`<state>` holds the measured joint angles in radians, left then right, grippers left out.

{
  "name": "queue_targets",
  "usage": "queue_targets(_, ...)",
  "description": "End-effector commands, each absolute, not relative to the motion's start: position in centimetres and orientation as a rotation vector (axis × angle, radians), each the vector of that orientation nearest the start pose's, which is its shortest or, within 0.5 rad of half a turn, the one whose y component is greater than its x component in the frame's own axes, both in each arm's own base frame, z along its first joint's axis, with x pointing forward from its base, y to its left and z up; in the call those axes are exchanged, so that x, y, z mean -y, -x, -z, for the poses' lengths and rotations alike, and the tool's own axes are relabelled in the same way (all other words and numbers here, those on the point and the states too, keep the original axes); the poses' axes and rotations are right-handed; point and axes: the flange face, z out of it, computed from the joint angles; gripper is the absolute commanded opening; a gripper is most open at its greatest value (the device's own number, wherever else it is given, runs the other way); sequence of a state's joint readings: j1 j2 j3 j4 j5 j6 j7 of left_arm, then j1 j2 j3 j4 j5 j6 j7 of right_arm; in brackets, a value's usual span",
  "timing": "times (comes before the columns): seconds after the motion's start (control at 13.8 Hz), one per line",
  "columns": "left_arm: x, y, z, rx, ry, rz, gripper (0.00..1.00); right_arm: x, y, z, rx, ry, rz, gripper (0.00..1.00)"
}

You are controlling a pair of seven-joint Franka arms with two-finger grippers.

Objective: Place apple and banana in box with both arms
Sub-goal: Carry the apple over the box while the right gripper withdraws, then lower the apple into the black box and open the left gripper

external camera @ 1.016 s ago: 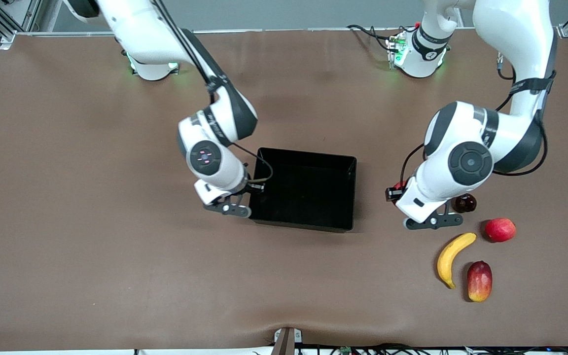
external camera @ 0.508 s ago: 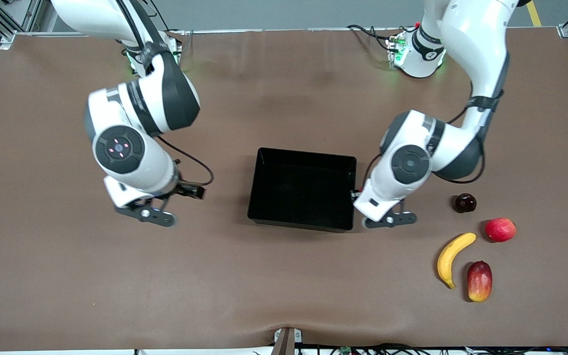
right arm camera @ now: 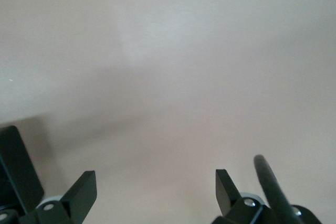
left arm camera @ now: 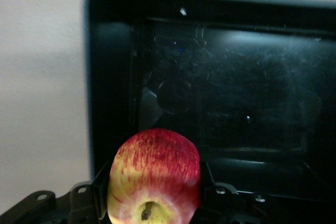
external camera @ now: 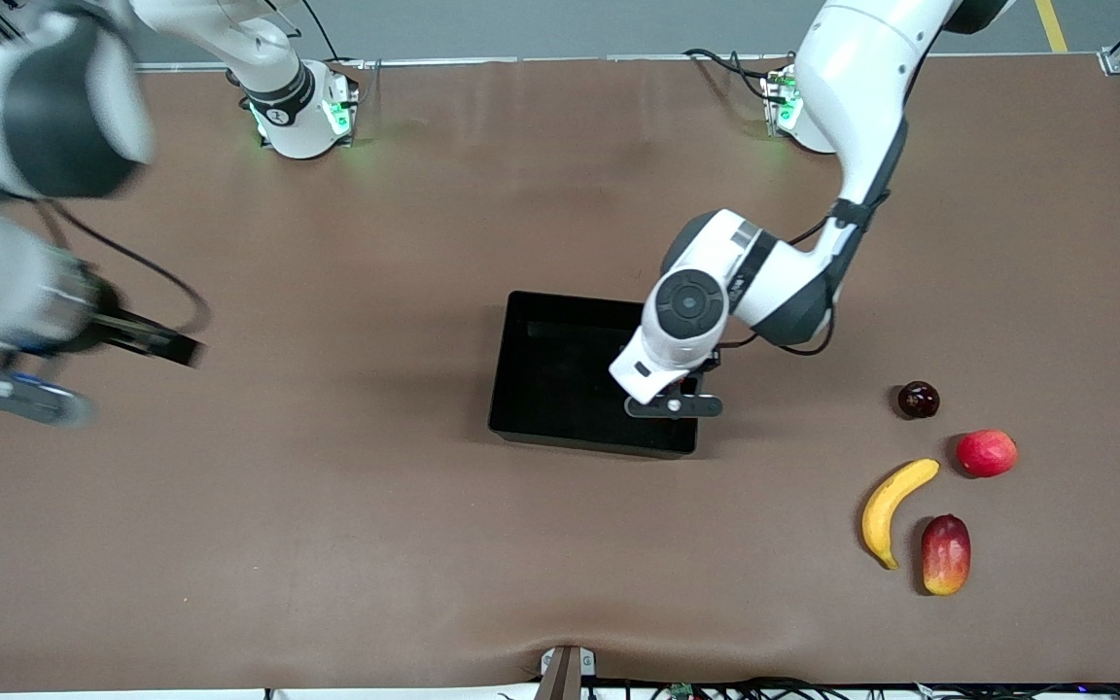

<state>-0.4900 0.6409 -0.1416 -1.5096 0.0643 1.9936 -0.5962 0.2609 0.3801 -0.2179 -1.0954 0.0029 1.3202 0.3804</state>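
The apple (left arm camera: 154, 174), red with yellow streaks, sits between the fingers of my left gripper (left arm camera: 154, 182), which is shut on it. In the front view that gripper (external camera: 674, 406) hangs over the black box (external camera: 560, 374), at the box's end toward the left arm, and the hand hides the apple. The box (left arm camera: 236, 103) holds nothing. The yellow banana (external camera: 891, 506) lies on the table toward the left arm's end, nearer the front camera than the box. My right gripper (external camera: 6, 394) is open over bare table at the right arm's end; nothing is between its fingers (right arm camera: 84, 190).
Beside the banana lie a red-pink round fruit (external camera: 986, 453), a dark maroon small fruit (external camera: 918, 400) and a red-yellow mango (external camera: 945, 554). The brown table (external camera: 327, 535) stretches wide around the box.
My left arm carried the apple from beside the other fruits to over the box. My right arm swung away from the box toward its own end of the table.
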Motion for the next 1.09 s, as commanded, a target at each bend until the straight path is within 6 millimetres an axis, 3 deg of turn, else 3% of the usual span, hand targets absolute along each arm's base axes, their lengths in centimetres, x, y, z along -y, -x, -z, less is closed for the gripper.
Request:
queue_targets(0.0, 40.3, -56.4, -26.0, -0.091, 3.054, -0.228, 0.0, 1.6, -59.7, -60.9, -0.455, 3.124, -0.157, 1.0)
queue_targets(0.22, 41.1, -55.9, -23.0, -0.101, 3.062, -0.239, 0.0, 6.7, -55.8, -62.3, -0.3, 3.108, -0.063, 1.0)
queue_targets(0.36, 41.2, -55.6, -21.5, -0.105, 3.051, -0.266, 0.0, 6.8, -54.1, -64.0, -0.286, 3.106, -0.094, 1.0)
queue_targets(0.51, 41.6, -55.1, -20.3, -0.11, 3.042, -0.291, 0.0, 6.6, -53.8, -64.9, -0.282, 3.102, -0.096, 1.0)
queue_targets(0.58, 41.9, -54.8, -20.1, -0.11, 3.046, -0.304, 0.1, 6.6, -53.8, -65.1, -0.277, 3.103, -0.096, 1.0)
queue_targets(0.73, 42.0, -54.7, -19.9, -0.111, 3.047, -0.305, 0.58, 6.5, -54.2, -64.9, -0.275, 3.122, -0.081, 1.0)
queue_targets(0.8, 42.0, -54.9, -20.2, -0.109, 3.053, -0.296, 1.0, 6.9, -54.3, -65.2, -0.286, 3.112, -0.068, 1.0)
queue_targets(0.87, 42.0, -55.0, -20.8, -0.106, 3.059, -0.285, 1.0, 6.7, -54.4, -65.5, -0.282, 3.104, -0.053, 1.0)
queue_targets(1.02, 42.0, -55.7, -23.9, -0.103, 3.085, -0.227, 1.0, 6.1, -54.3, -65.7, -0.265, 3.103, -0.048, 1.0)
